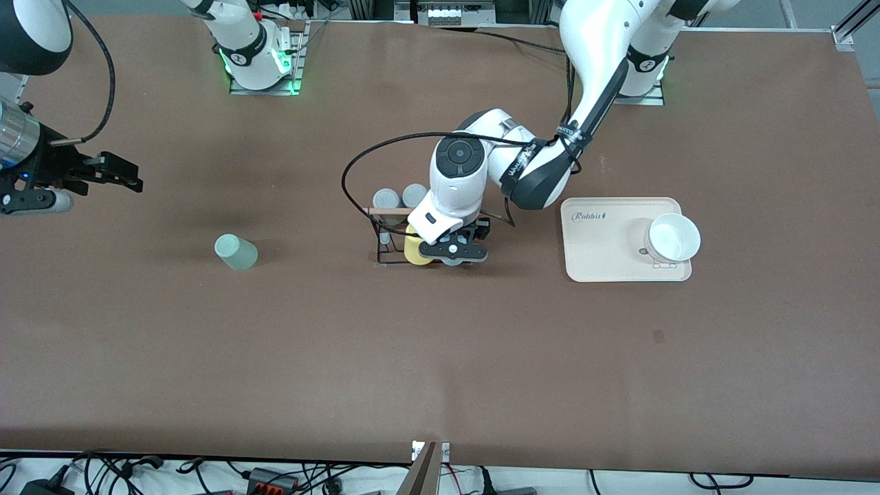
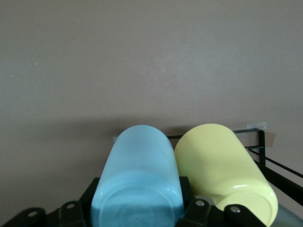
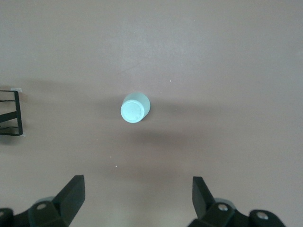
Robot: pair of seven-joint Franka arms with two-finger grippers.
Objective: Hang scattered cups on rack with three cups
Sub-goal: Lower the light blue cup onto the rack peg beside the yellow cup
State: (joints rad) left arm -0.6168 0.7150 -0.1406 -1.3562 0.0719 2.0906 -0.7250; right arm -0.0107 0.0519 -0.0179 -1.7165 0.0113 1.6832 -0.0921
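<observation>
My left gripper (image 1: 454,253) is at the end of the rack (image 1: 382,237) toward the left arm's side, shut on the light blue cup (image 2: 139,175). The cup is upside down between the fingers (image 2: 195,208), beside a yellow cup (image 2: 222,170) on the rack's wire frame (image 2: 262,142). In the front view the gripper hides the blue cup. The yellow cup (image 1: 412,251) shows next to it, and the wooden rod (image 1: 383,210) runs across the rack's top. The pale mint cup (image 1: 236,251) stands upside down on the table toward the right arm's end, and also shows in the right wrist view (image 3: 135,108). My right gripper (image 1: 132,175) is open and empty, up over that end of the table (image 3: 137,194).
Two grey cups (image 1: 400,197) sit at the rack's side farther from the front camera. A beige tray (image 1: 598,254) with a white bowl (image 1: 672,238) lies toward the left arm's end. A corner of the rack (image 3: 14,113) shows in the right wrist view.
</observation>
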